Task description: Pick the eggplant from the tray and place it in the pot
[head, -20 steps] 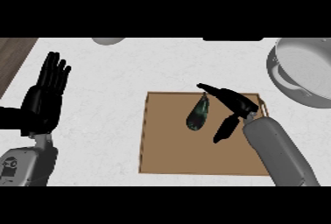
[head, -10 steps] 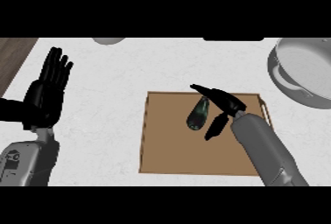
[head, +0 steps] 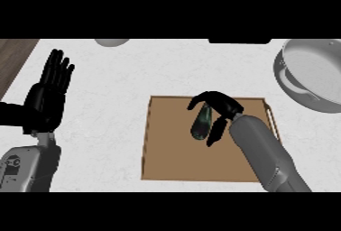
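A dark green-purple eggplant (head: 202, 123) lies lengthwise on the brown tray (head: 170, 149) in the middle of the counter. My right hand (head: 223, 110) hangs over the eggplant's far end, its fingers curling down around it; the thumb reaches down along the eggplant's right side. Part of the eggplant is hidden under the hand. The grey pot (head: 318, 74) stands at the far right, cut off by the view's edge. My left hand (head: 47, 97) rests open at the left, fingers up.
A dark wooden strip (head: 13, 58) borders the white counter at the far left. A grey rounded object (head: 112, 42) and a dark object (head: 240, 41) peek in at the back edge.
My right hand has moved left and closer over the eggplant, its fingers curling down around the far end. The left hand has shifted slightly upward.
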